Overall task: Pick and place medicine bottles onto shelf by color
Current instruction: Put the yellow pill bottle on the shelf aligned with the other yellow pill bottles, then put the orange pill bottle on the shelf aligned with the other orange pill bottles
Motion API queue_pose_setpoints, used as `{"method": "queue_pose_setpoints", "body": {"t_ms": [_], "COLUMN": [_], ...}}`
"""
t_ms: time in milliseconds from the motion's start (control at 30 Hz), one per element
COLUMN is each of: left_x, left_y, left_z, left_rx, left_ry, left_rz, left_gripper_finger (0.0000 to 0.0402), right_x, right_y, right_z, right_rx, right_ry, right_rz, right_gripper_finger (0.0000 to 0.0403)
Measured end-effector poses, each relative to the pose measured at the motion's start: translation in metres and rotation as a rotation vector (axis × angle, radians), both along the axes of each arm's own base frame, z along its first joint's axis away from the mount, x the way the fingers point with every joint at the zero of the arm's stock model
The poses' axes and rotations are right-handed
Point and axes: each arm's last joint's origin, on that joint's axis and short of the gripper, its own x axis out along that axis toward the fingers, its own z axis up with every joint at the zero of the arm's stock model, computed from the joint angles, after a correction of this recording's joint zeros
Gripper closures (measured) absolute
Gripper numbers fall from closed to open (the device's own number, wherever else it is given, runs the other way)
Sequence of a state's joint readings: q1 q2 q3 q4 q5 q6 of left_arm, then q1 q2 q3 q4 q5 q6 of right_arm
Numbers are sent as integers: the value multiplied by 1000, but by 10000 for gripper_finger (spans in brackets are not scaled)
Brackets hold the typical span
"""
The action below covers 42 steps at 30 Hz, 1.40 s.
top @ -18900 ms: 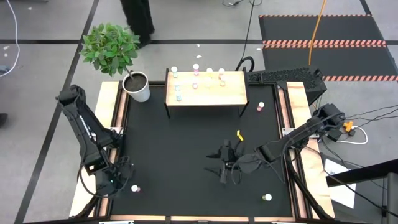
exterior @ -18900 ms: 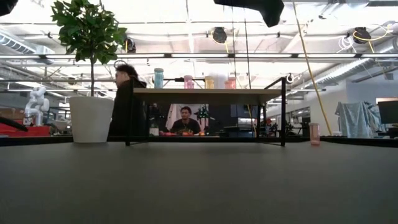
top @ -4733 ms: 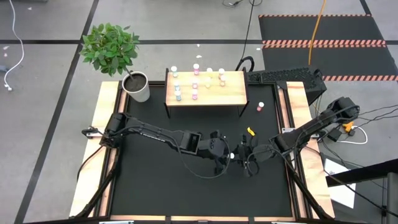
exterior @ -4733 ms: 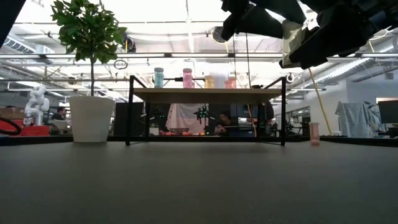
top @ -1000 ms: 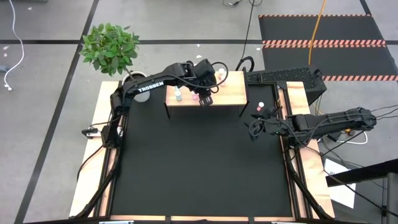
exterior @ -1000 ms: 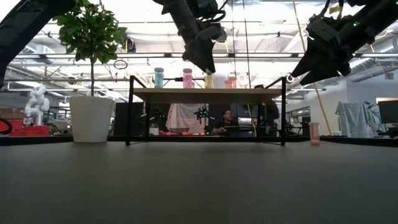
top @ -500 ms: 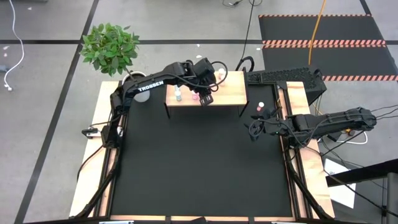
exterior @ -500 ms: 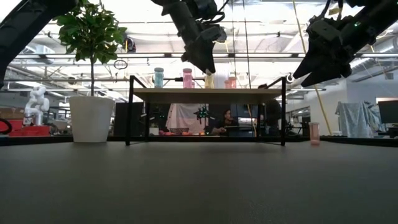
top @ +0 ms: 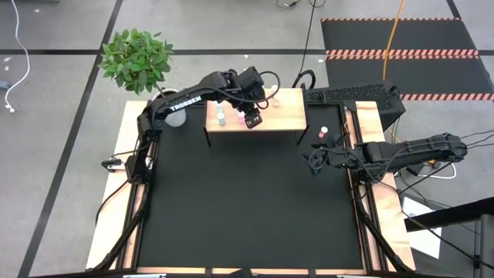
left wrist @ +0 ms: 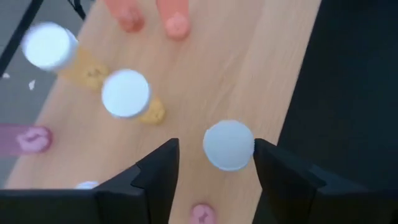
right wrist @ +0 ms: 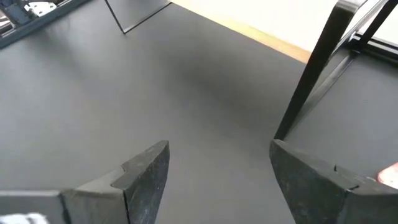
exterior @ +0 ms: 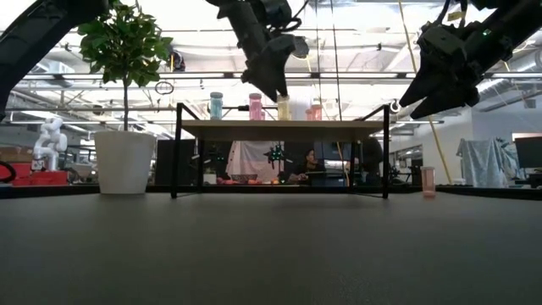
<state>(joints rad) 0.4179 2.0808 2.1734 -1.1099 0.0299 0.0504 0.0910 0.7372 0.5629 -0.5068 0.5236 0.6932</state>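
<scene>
Hovering over the shelf (top: pixel 287 117) with fingers spread, left gripper (left wrist: pixel 214 167) straddling a white-capped bottle (left wrist: pixel 228 145) standing among the medicine bottles (left wrist: pixel 126 93), right gripper (right wrist: pixel 219 163) gaping above the black table (top: pixel 247 208)

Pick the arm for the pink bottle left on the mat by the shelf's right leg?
Right. Its gripper hangs open close to the pink bottle on the mat. The left gripper is over the shelf, fingers open beside a white-capped bottle.

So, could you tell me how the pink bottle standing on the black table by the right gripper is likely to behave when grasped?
The pink bottle looks tiny against the right gripper, so probably light. It stands upright on a narrow base, so a nudge may tip it. Being cylindrical, it would likely roll afterwards.
</scene>
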Motion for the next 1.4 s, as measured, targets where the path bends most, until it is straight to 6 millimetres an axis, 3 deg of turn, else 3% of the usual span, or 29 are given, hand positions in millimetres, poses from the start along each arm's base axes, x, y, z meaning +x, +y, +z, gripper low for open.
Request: {"method": "queue_pose_setpoints", "body": {"t_ms": [333, 567, 667, 867, 1100, 1400], "left_x": [-5, -33, -42, -51, -55, -54], "left_y": [-9, -13, -11, -6, -2, 6], "left_z": [56, 97, 110, 113, 110, 113], "left_rx": [89, 162, 196, 186, 180, 163], "left_ry": [-159, -278, -326, -317, -284, -350], "left_rz": [-39, -12, 11, 54, 59, -4], "left_gripper_finger": [144, 131, 131, 130, 130, 131], "right_x": [-6, -19, -28, -44, -47, -47], "right_y": [-6, -34, -51, -73, -79, -90], "right_z": [-3, 33, 39, 18, -16, -30], "right_rx": [-7, -51, -72, 77, 166, 215], "right_ry": [72, 161, 205, 252, 227, 184], "right_rz": [-37, -247, -384, -565, -628, -763], "right_gripper_finger": [128, 128, 128, 128, 128, 139]}}
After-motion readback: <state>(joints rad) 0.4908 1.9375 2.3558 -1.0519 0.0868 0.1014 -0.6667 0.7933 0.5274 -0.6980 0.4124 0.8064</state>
